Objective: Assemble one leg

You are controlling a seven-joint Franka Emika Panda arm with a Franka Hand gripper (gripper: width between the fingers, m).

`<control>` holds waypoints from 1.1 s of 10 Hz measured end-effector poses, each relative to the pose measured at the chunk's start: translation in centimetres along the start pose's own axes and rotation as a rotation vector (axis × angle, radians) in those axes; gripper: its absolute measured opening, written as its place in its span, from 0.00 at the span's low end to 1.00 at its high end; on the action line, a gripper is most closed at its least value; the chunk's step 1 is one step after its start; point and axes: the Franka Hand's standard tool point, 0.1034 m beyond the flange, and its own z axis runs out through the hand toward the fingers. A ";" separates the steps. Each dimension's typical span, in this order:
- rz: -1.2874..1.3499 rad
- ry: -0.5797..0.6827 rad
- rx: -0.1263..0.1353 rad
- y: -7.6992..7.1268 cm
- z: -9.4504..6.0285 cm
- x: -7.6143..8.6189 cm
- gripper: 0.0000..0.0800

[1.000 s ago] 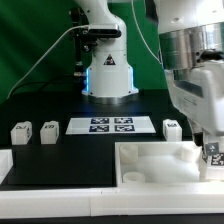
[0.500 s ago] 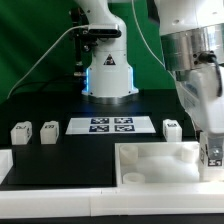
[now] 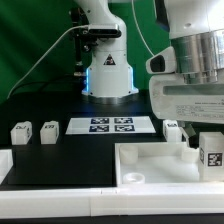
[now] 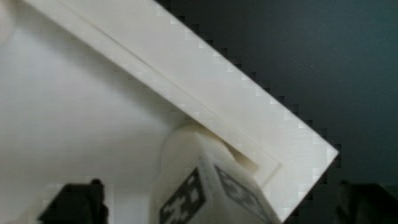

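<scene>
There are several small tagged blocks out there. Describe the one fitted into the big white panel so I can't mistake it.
Find the large white tray-like panel at the front of the table. At its near corner on the exterior view's right, below the gripper, stands the leg, a stubby white block with a black-and-white tag. The other legs sit on the black table.

The claw (image 3: 207, 128) has opened; the leg (image 3: 212, 152) now stands uncovered.

You have open black table (image 3: 60, 160) between the loose blocks and the tray-like panel (image 3: 150, 165). At the panel's near right corner, the leg (image 3: 211, 150) and the arm's bulk block your approach.
</scene>
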 end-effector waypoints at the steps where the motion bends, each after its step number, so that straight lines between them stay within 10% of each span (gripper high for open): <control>1: -0.110 0.001 -0.001 0.0 0.0 0.0 0.81; 4: -0.574 -0.010 -0.058 -0.3 -0.6 1.5 0.81; 7: -0.622 0.002 -0.062 -0.6 -0.7 1.9 0.81; 9: -0.604 0.002 -0.061 -0.6 -0.7 1.9 0.48; 11: -0.350 0.010 -0.060 -0.4 -0.7 2.1 0.37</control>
